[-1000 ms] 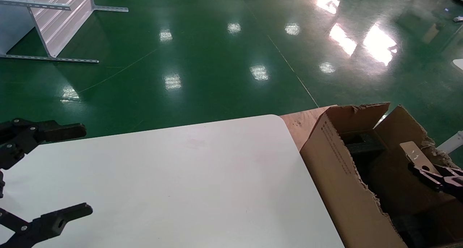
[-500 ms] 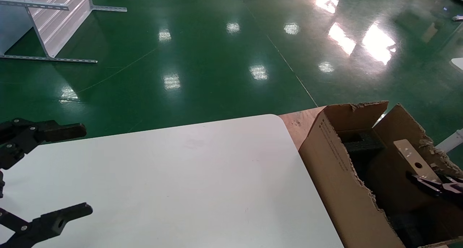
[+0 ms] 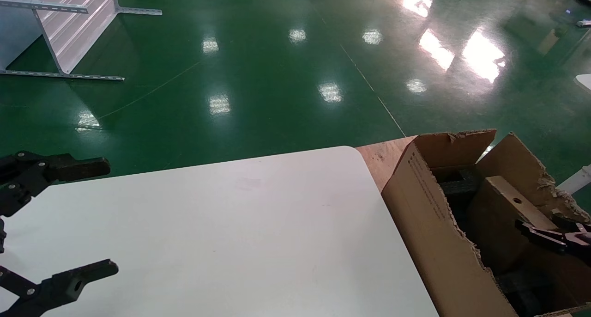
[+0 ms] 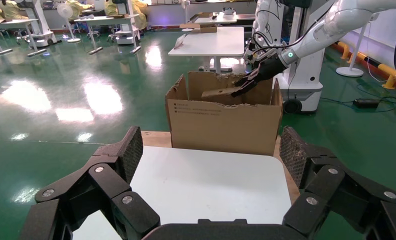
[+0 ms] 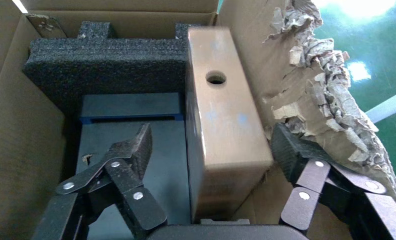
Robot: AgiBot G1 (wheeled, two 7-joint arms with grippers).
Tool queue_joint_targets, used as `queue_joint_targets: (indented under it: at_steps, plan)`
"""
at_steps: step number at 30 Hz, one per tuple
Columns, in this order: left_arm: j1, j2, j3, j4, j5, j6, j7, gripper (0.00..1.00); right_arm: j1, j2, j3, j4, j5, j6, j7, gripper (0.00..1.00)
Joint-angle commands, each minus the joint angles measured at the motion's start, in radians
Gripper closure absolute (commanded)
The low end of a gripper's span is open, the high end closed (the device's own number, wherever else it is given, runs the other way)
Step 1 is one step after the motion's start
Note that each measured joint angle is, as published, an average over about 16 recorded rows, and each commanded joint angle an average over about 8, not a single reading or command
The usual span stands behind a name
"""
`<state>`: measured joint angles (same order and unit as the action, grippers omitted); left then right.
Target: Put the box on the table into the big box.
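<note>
Right wrist view shows the box (image 5: 221, 130), brown with one round hole, standing on edge inside the big box (image 5: 21, 125), leaning against its torn wall beside black foam blocks (image 5: 106, 60). The right tool (image 5: 211, 150) is spread wide, its fingers clear of the box on both sides. Unsupported, the box may tip onto the foam, or the tool could snag the ragged flap when lifting out. The left tool (image 3: 69, 224) hangs spread over the white tabletop (image 3: 240, 234); glossy green floor (image 3: 277, 76) lies beyond

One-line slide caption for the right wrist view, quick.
Right tool open around the small holed box, standing on edge inside the torn carton beside black foam.
</note>
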<state>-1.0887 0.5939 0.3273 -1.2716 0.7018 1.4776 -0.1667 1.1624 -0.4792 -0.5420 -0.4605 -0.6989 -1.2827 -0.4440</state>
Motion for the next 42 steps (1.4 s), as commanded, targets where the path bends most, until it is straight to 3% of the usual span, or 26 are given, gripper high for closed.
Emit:
queue_joint_targets:
  at_steps: [1, 8, 13, 20, 28, 34, 42]
  plan:
    - [0.0, 0.0, 0.0, 0.0, 0.0, 0.0, 0.0, 0.0, 0.001, 0.0, 0.0, 0.0, 0.001, -0.001, 0.0, 0.0]
    - [0.0, 0.0, 0.0, 0.0, 0.0, 0.0, 0.0, 0.0, 0.003, 0.001, 0.001, 0.001, 0.003, -0.006, 0.0, 0.0]
    - [0.0, 0.0, 0.0, 0.0, 0.0, 0.0, 0.0, 0.0, 0.029, 0.012, 0.003, 0.02, 0.008, -0.05, 0.003, 0.0]
    - [0.0, 0.0, 0.0, 0.0, 0.0, 0.0, 0.0, 0.0, 0.116, 0.022, -0.01, 0.04, 0.005, -0.144, -0.007, 0.0]
    - [0.0, 0.0, 0.0, 0.001, 0.0, 0.0, 0.0, 0.0, 0.238, 0.008, -0.032, 0.011, 0.017, -0.213, -0.093, 0.0]
    - [0.0, 0.0, 0.0, 0.001, 0.0, 0.0, 0.0, 0.0, 0.282, -0.001, -0.036, -0.005, 0.031, -0.226, -0.117, 0.0]
    - [0.0, 0.0, 0.0, 0.001, 0.0, 0.0, 0.0, 0.0, 0.259, 0.0, -0.032, 0.018, 0.025, -0.219, -0.099, 0.0]
